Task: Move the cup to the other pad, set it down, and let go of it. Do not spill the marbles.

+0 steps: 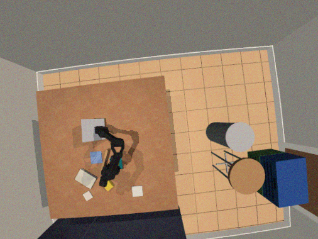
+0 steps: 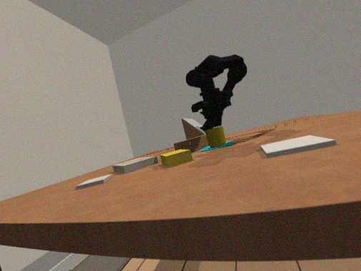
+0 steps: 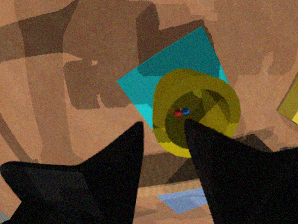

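Note:
The yellow cup (image 2: 216,137) (image 3: 166,92) stands upright on the teal pad (image 1: 120,164) (image 2: 228,143) (image 3: 146,81). It sits toward one edge of the pad. A red marble (image 3: 178,113) and a blue marble (image 3: 186,111) lie inside it. My gripper (image 3: 164,125) is partly open at the cup's near wall, one fingertip outside and the other over the cup's mouth, with gaps beside the wall. The blue pad (image 1: 96,157) (image 3: 181,201) is bare. The arm hides the cup in the top view.
A yellow block (image 1: 109,186) (image 2: 176,157) is near the teal pad. A thin brown board (image 1: 106,155) stands between the pads. A tall pale block (image 1: 88,126), a grey box (image 1: 85,178) and two white slabs, one larger (image 1: 137,191) and one small (image 1: 87,196), are on the table.

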You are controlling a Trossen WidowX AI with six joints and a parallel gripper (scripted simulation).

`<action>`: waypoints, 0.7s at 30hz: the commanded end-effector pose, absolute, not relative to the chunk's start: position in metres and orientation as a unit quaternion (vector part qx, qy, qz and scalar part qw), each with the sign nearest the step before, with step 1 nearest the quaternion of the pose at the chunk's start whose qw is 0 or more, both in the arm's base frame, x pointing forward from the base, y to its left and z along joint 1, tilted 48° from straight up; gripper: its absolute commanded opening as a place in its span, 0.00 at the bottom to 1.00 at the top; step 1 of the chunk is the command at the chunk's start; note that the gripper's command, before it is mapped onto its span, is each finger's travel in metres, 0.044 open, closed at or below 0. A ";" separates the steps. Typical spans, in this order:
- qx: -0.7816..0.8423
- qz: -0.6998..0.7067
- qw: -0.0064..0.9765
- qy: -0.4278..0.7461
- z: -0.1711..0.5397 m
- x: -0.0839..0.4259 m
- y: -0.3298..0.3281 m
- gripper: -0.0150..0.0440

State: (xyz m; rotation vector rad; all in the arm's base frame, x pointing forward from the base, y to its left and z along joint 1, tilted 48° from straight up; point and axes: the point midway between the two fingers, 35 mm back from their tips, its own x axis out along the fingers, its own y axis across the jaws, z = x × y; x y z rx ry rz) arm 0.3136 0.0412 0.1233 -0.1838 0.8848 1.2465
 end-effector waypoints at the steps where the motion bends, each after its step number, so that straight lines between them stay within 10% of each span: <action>1: -0.085 0.563 0.719 0.400 0.127 0.314 0.036 0.50; 10: -0.085 0.563 0.719 0.399 0.135 0.312 0.029 0.50; 21: -0.081 0.562 0.719 0.400 0.135 0.313 0.030 0.99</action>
